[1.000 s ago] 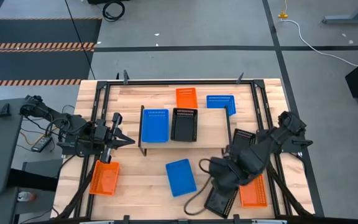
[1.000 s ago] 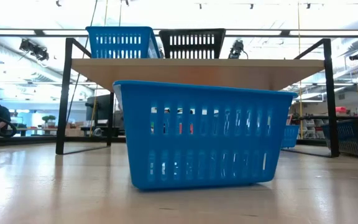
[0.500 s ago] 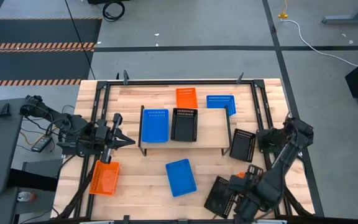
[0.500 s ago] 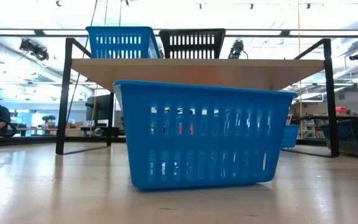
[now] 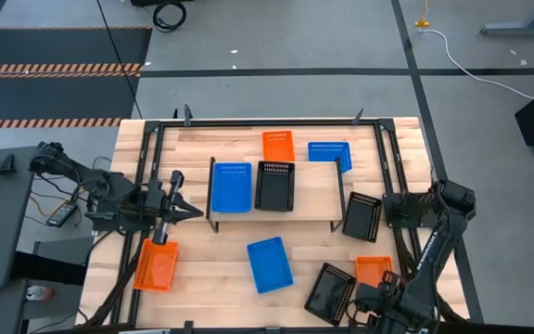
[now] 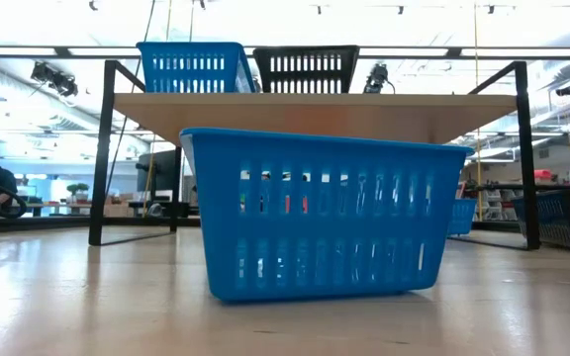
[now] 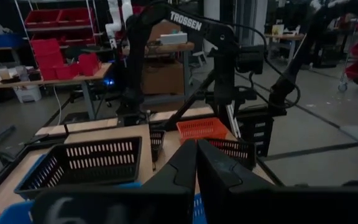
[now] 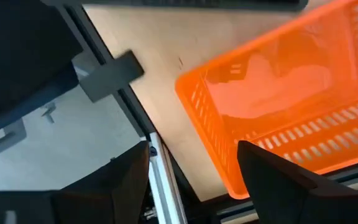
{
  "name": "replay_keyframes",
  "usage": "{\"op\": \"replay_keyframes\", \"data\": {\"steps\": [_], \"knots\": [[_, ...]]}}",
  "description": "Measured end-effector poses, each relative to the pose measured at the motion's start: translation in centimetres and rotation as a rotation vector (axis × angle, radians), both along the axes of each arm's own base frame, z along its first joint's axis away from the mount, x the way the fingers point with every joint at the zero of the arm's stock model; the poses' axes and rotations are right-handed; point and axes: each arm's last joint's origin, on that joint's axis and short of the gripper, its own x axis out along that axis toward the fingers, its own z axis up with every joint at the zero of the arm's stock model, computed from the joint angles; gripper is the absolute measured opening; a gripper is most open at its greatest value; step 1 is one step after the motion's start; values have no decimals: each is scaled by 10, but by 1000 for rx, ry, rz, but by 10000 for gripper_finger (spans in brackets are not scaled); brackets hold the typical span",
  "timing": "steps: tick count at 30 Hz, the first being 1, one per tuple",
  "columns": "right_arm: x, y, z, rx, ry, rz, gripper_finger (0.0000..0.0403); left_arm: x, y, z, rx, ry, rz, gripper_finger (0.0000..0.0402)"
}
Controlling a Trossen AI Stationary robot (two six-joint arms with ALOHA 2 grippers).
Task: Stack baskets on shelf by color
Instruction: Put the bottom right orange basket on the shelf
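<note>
We saw the right gripper point(image 8: 191, 171) open and empty beside an orange basket point(image 5: 372, 271) at the table's near right edge. The left gripper point(image 5: 190, 211) waited closed by the shelf point(image 5: 313, 190), which held a blue basket point(image 5: 231, 186) and a black basket point(image 5: 274, 186).

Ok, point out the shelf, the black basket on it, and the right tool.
shelf point(image 5: 315, 186), high view, bare board.
black basket on shelf point(image 5: 274, 186), high view, its floor.
right tool point(image 8: 194, 180), right wrist view, between open fingers.

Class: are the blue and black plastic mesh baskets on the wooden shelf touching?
Apart. The high view shows bare wood between the blue basket and black basket.
</note>
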Motion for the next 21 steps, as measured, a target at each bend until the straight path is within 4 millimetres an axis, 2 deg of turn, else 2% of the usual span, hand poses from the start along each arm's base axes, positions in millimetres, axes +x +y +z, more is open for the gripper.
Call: {"op": "replay_keyframes", "data": {"steps": [8, 21], "knots": [[-14, -5, -27, -51, 27, 25, 248, 6, -3, -4, 10, 31, 0, 19], [-17, -7, -55, -27, 10, 65, 238, 6, -3, -4, 7, 27, 0, 19]]}}
